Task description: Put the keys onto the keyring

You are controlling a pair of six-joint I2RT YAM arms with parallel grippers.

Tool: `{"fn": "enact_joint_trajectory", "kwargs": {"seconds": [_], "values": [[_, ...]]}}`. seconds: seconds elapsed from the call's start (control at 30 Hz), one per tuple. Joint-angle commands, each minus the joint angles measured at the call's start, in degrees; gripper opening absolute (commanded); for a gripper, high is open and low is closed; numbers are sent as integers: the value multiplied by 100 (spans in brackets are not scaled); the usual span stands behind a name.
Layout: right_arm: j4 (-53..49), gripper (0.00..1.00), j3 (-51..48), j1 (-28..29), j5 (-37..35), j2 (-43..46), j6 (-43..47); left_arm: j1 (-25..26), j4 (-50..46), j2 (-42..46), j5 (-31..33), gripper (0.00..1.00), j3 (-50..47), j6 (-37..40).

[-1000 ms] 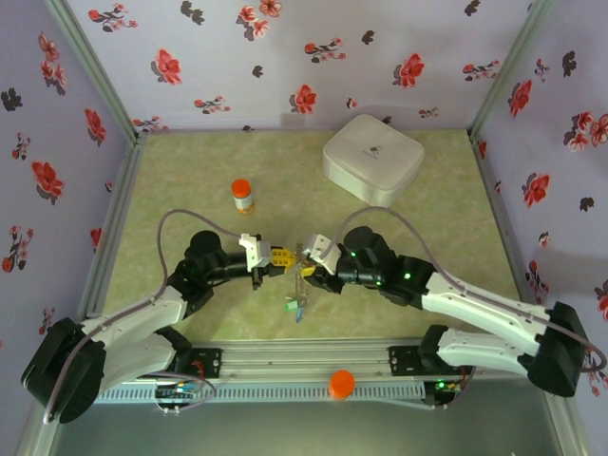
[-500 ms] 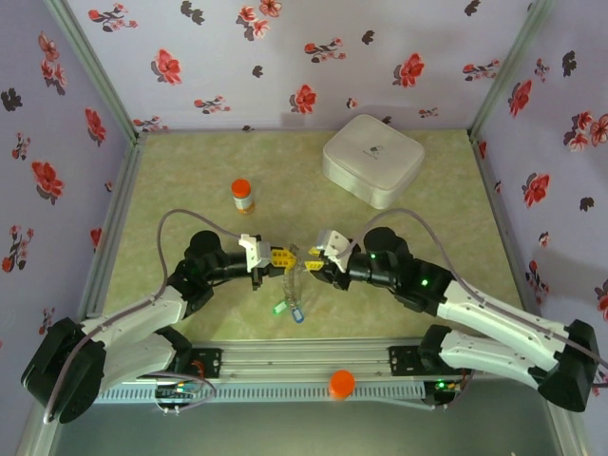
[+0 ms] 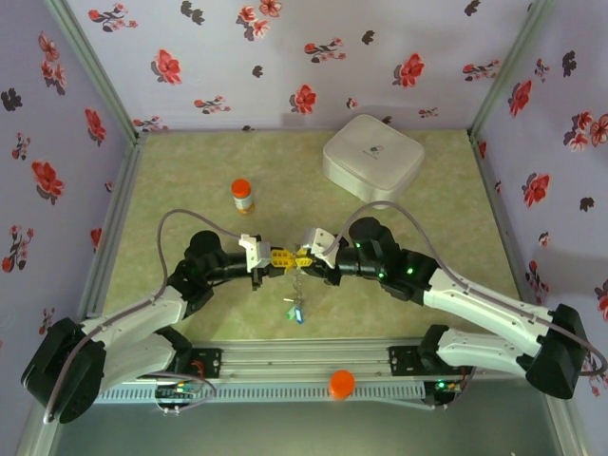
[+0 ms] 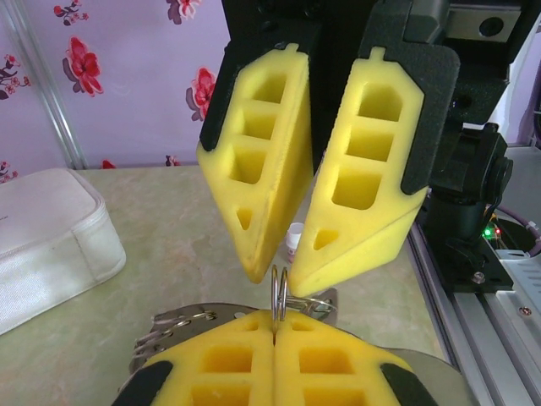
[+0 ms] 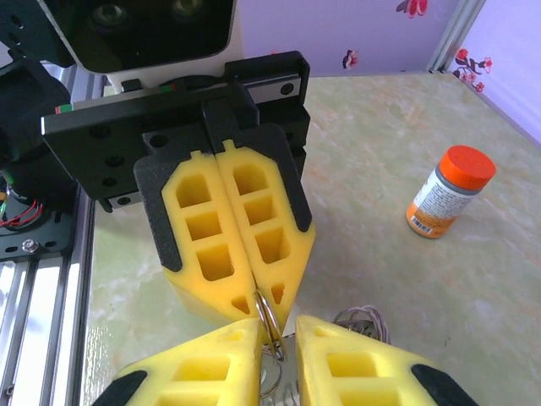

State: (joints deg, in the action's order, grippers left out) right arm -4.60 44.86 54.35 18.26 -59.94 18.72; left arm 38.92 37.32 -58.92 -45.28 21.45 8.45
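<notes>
My left gripper (image 3: 282, 257) is shut on the keyring (image 4: 281, 292), a small metal split ring standing upright out of its yellow fingertips (image 4: 276, 317). My right gripper (image 3: 304, 256) meets it tip to tip. Its jaws stand a little apart with the keyring (image 5: 272, 320) in the gap, close to one finger. In the left wrist view the right gripper (image 4: 281, 272) comes down from above, straddling the ring's top. The keys (image 3: 296, 309), with green and blue heads, hang in a bunch below the two grippers. Metal parts and wire loops (image 5: 362, 320) show behind the right fingers.
An orange-capped bottle (image 3: 243, 196) stands behind the left gripper. A white rounded box (image 3: 372, 159) sits at the back right. An orange cap (image 3: 341, 383) lies on the front rail. Flowered walls close three sides.
The right gripper has moved left, back up against the left gripper, and its jaws have narrowed around the ring. The hanging keys have swung under the meeting point. The left arm has held still.
</notes>
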Motion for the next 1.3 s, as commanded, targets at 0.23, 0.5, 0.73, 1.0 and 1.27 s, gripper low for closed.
{"fn": "enact_joint_trajectory", "kwargs": {"seconds": [0.23, 0.5, 0.73, 1.0, 1.27], "values": [[-398, 17, 258, -75, 180, -191, 216, 38, 325, 82, -183, 0, 78, -50], [-982, 0, 624, -82, 373, -322, 418, 37, 82, 188, 98, 17, 103, 47], [-2400, 0, 1505, -34, 4, -609, 1038, 72, -1668, 360, 389, 28, 562, 980], [-3005, 0, 2120, 193, -146, -1087, 1328, 72, -1917, 347, 414, 20, 657, 1113], [-3250, 0, 2417, 448, -429, -1515, 1400, 99, -1737, 313, 362, 17, 606, 1007]]}}
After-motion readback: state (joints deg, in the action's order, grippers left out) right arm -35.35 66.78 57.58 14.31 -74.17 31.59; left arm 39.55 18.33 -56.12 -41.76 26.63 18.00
